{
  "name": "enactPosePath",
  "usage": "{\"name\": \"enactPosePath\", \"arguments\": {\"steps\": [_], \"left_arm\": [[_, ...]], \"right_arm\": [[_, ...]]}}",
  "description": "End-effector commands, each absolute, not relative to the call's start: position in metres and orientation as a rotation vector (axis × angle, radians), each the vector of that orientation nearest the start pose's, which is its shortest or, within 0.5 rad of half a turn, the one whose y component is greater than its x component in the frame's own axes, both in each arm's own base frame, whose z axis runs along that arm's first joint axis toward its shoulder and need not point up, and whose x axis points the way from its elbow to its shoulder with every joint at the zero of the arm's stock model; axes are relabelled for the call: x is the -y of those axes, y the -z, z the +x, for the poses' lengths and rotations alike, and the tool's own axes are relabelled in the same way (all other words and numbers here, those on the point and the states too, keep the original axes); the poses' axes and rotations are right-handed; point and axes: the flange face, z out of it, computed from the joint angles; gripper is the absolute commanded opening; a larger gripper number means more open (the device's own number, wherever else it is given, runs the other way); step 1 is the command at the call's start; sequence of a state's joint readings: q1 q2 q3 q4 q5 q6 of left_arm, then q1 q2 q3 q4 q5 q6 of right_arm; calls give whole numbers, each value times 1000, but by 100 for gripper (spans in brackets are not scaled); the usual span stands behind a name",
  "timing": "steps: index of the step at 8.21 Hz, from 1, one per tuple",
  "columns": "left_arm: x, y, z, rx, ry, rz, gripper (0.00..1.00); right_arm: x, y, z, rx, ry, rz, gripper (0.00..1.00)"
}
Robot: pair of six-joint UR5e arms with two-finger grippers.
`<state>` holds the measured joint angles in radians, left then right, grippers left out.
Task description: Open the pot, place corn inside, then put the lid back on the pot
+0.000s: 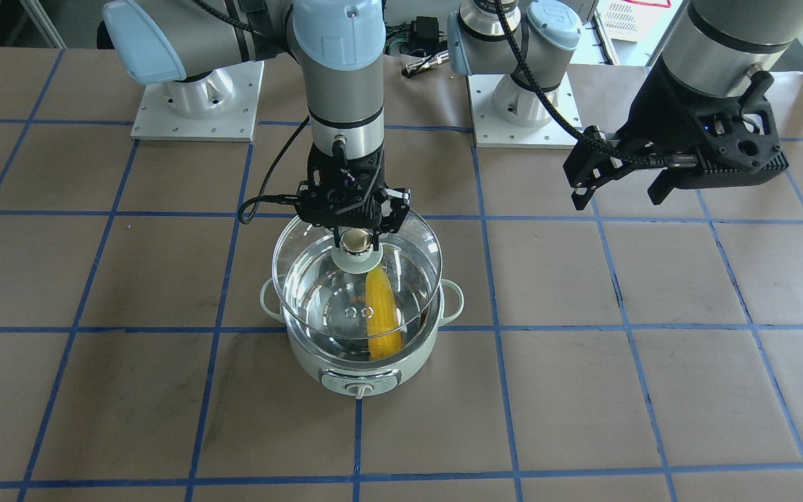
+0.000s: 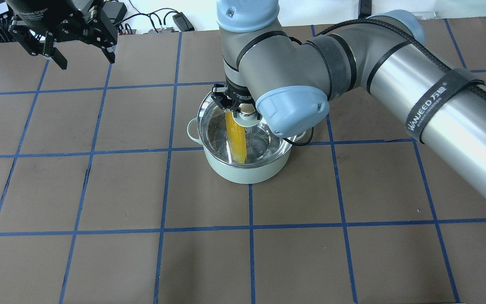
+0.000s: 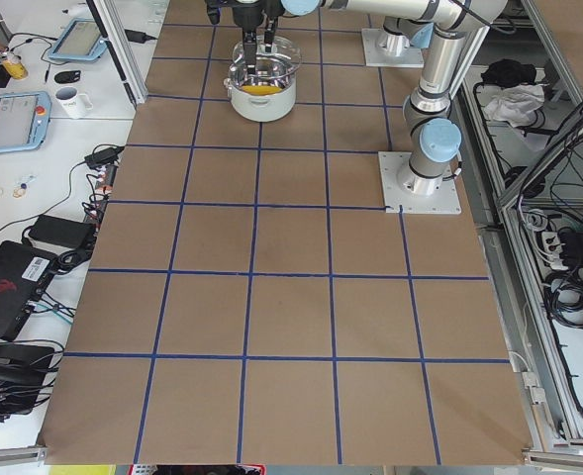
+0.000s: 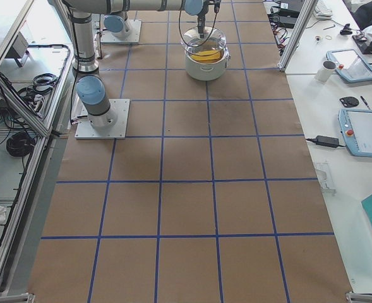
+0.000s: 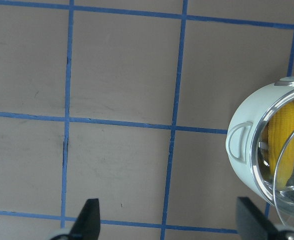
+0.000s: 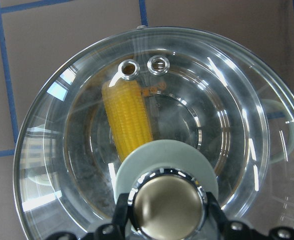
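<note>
The pale mint-green pot (image 1: 346,368) stands mid-table, its dial facing away from my base. The yellow corn (image 1: 382,315) lies inside it on the steel bottom. My right gripper (image 1: 356,240) is shut on the ball knob of the clear glass lid (image 1: 304,279). It holds the lid just over the pot, shifted slightly toward my base and not seated on the rim. The right wrist view shows the corn (image 6: 129,120) through the lid (image 6: 226,100). My left gripper (image 1: 619,192) is open and empty, high off to the side. Its view shows the pot (image 5: 241,145) and the corn (image 5: 284,145).
Brown table with a blue tape grid. Two arm base plates (image 1: 196,104) (image 1: 520,111) sit at the robot's side, with cables and an adaptor (image 1: 419,31) behind them. Side benches with tablets and a mug (image 4: 328,71) lie beyond the table's far edge.
</note>
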<state>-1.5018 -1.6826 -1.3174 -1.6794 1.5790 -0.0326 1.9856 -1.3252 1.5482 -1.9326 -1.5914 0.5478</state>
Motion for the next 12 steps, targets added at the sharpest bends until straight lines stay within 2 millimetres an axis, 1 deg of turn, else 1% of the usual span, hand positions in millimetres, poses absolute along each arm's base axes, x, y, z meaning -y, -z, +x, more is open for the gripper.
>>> {"name": "enactPosePath", "arguments": {"steps": [1,3,5,7,9,10,12], "left_arm": [[550,-537,-95,-3127,57,-154,98],[549,-532,-95,-3126,40,-151,99],[549,-528,-95,-3128,29,-154,99],[547,-522,-95,-3128,7,-158,100],[548,-517,-97,-3139,-7,-164,100],[548,-516,-96,-3136,-10,-164,100],[548,-513,-96,-3136,-17,-168,100]], "right_arm": [[496,-394,363,-3084,185,265,27],[503,-385,367,-3073,197,264,27],[505,-378,368,-3080,187,272,27],[506,-372,369,-3079,173,334,26],[507,-367,370,-3083,165,375,26],[505,-366,374,-3083,167,366,26],[508,-364,375,-3075,180,365,26]]}}
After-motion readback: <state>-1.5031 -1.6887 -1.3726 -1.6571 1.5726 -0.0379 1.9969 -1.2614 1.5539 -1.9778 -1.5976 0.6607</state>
